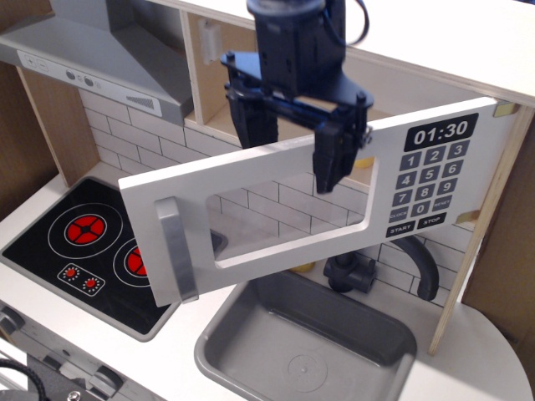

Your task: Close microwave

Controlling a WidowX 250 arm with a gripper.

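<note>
Our gripper point(290, 150), fingers spread and empty, straddles the top edge of the microwave point(334, 188) door, which hangs wide open over the sink point(305, 347). We risk a finger catching in the window or sliding off the edge, leaving the door ajar. The stovetop point(88, 251) lies left of the door on a white tabletop point(476, 359); tiled wall behind.

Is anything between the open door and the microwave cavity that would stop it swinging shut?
Possibly the claw itself: it is open and straddles the top edge of the microwave door, with one finger behind the door, on the cavity side. Nothing else visible blocks the swing.
</note>
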